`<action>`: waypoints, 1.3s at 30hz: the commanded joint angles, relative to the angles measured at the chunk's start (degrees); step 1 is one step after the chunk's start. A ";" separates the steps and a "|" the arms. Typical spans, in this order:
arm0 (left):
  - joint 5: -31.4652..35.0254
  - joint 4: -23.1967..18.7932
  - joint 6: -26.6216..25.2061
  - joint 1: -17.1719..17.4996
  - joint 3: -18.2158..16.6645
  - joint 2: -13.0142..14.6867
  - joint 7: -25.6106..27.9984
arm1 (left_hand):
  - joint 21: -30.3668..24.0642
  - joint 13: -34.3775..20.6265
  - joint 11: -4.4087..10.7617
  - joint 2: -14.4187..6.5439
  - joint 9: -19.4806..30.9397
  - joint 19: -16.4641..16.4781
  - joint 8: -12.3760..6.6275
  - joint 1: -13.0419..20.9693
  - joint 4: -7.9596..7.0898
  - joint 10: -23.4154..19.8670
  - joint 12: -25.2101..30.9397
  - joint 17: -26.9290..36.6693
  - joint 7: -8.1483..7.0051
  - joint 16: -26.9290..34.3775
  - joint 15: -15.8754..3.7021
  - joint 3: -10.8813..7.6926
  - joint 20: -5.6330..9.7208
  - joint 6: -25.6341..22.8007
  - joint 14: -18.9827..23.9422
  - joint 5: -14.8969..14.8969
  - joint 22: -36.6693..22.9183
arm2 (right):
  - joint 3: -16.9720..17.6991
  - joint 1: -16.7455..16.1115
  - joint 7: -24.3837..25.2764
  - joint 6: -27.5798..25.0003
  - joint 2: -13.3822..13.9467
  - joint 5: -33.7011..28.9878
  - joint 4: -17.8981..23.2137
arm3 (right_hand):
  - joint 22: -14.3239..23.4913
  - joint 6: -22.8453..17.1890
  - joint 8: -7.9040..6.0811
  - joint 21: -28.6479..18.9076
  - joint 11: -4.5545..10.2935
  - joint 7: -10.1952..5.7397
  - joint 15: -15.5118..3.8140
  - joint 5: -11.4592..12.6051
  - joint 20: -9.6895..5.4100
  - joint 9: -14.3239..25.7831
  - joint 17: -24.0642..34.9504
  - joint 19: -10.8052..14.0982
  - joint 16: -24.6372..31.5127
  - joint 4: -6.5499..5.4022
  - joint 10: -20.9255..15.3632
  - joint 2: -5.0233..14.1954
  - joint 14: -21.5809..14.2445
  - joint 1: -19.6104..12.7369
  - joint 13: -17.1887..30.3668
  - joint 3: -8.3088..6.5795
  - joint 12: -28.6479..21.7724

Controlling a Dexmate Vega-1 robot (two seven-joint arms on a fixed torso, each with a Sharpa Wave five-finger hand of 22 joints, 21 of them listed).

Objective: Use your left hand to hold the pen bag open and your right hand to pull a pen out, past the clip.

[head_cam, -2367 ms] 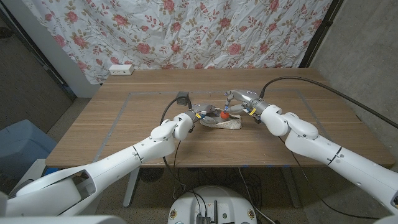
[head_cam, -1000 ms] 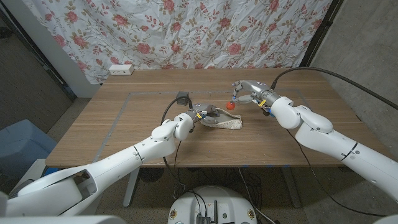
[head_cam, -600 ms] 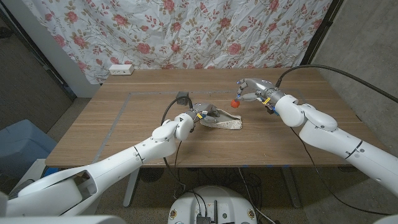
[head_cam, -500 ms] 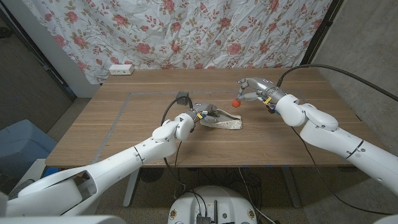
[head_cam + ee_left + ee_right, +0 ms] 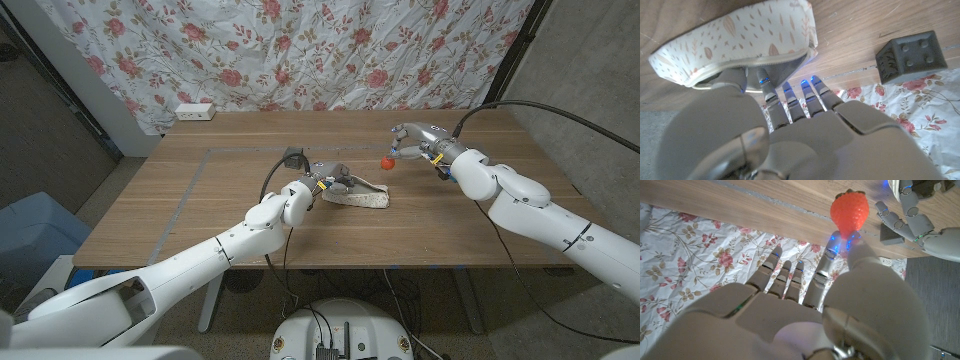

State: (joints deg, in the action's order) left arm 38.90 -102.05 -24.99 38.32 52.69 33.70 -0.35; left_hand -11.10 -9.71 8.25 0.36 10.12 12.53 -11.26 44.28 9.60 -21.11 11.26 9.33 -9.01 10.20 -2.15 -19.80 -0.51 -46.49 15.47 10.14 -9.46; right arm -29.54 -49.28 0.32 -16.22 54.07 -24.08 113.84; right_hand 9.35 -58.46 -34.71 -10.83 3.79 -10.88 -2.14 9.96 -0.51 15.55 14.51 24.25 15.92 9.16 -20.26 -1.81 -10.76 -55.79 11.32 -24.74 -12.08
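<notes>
**Pen out of the bag, held clear above the table**

The right hand [image 5: 415,138] pinched a pen with a strawberry-shaped top [image 5: 386,162] between thumb and a fingertip, its other fingers spread; the right wrist view showed the red top [image 5: 849,210] standing just past the fingertips. The pen hung above the table [image 5: 480,215], well apart from the pen bag [image 5: 362,197]. The left hand [image 5: 330,183] gripped the bag's open end, its fingers [image 5: 765,82] hooked over the zipped rim of the bag [image 5: 735,37], which lay on the wood. A small dark block [image 5: 293,156] sat beside that hand. Judging by this, the pull-out was done; only setting the pen down and letting go of the bag seemed left.
</notes>
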 commanded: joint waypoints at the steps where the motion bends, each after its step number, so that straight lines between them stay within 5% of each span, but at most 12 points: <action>1: 0.94 -2.06 -1.03 0.73 -0.60 0.38 0.38 | -0.20 -0.18 0.11 -0.52 -0.05 0.70 -0.13 0.47 -0.02 -0.94 0.38 0.15 0.10 0.54 -2.08 -0.49 0.17 -0.48 0.79 0.06 -0.26 | 1.04 -0.19 0.75 -0.19 1.00 1.64 -1.08 | 0.17 -1.47 -0.08 0.06 -0.09 -1.04 -1.14 0.41 0.05 0.09 0.14 0.19 0.32 0.08 -0.77 0.57 -0.56 -0.32 0.12 0.08 0.12; 39: 2.29 -7.11 -3.40 1.66 -3.72 1.06 -0.21 | 0.13 -0.21 0.40 -0.52 0.03 1.31 0.62 0.67 -0.17 -1.70 -0.23 0.19 0.50 0.09 -2.36 -0.18 0.49 -1.40 1.55 -0.04 -0.34 | -1.62 2.94 0.81 -2.29 1.29 1.61 -7.76 | 0.17 -1.43 0.12 0.07 -0.02 -1.06 -1.29 0.35 0.05 -0.15 0.18 0.25 0.42 0.16 -1.09 0.73 -0.75 -0.69 0.14 0.31 0.16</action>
State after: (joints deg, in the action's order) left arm 41.55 -108.63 -28.04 39.66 50.15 35.12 -1.57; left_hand -11.10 -9.71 8.59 0.06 10.12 14.04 -10.80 44.58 9.60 -22.41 11.26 9.35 -8.49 10.20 -2.35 -19.79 0.20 -47.62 16.49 10.14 -9.46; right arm -30.16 -47.17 1.28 -17.61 55.46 -21.94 107.68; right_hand 9.35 -58.46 -34.26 -10.83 3.79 -10.88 -2.14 9.96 -0.51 15.32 14.50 24.25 16.13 9.40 -20.89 -1.39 -10.76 -56.21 11.32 -24.49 -11.86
